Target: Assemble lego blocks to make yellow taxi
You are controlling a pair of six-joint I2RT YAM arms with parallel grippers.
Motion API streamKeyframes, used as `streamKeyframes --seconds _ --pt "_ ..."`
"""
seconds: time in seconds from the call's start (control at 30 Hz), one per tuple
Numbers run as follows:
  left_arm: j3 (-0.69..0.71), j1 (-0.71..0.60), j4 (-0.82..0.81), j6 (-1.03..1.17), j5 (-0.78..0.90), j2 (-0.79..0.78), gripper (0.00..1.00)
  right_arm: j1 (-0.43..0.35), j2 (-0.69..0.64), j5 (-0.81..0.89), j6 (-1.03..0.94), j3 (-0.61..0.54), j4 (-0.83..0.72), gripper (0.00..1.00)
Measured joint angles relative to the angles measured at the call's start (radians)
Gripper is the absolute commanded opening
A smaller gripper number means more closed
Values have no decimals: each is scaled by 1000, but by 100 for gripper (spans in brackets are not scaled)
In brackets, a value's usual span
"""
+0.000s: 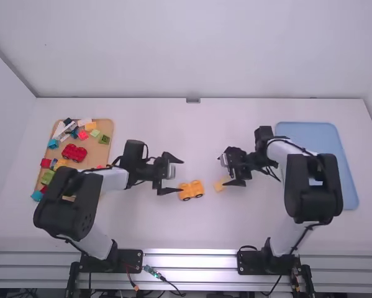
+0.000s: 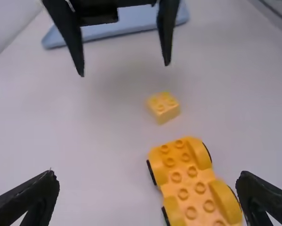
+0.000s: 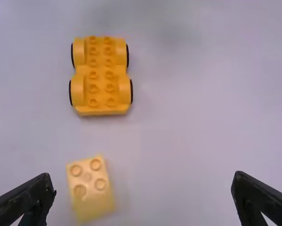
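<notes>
On the white table (image 1: 204, 230), facing a pale wall (image 1: 192, 56), hold left gripper (image 1: 182, 176) and right gripper (image 1: 223, 171) spread wide, with wheeled yellow base (image 1: 190, 190) near left's fingertips, pale yellow block (image 1: 219, 185) near right's.

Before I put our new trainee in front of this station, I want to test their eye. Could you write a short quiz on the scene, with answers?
1. Multiple choice. How does the small pale-yellow block lie to the wheeled yellow base?
A) stacked on it
B) touching its side
C) apart from it

2. True or false. The left claw and the right claw both stand open.

3. Fill in the colour. The tray on the robot's right is ____.

Key: 1. C; 2. True; 3. blue
</notes>
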Motion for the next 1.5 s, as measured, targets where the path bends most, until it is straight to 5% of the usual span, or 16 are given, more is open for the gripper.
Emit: streamKeyframes --seconds 0.23,0.63,0.8,1.03,1.17,1.33,1.37,1.4,1.5 --pt "-80 -2 75 -216 -66 0 99 55 0 53 105 -105 105 99" --pt "-188 -115 241 -267 -248 0 99 23 0 73 210 -222 333 96" --pt "-186 -117 222 -270 -274 9 99 23 5 72 234 -235 357 71" --pt "-130 -117 219 -270 -270 126 99 23 29 72 235 -236 349 70" --pt "-112 -117 221 -270 -260 150 99 23 29 72 234 -236 351 52" --pt "-111 -117 222 -270 -253 150 99 23 29 72 236 -237 340 40" --pt "-111 -117 221 -270 -254 150 99 23 29 72 230 -237 336 25" --pt "-111 -116 220 -270 -254 150 99 23 29 69 237 -237 332 20" --pt "-111 -117 220 -270 -254 150 99 23 29 61 240 -237 333 20"
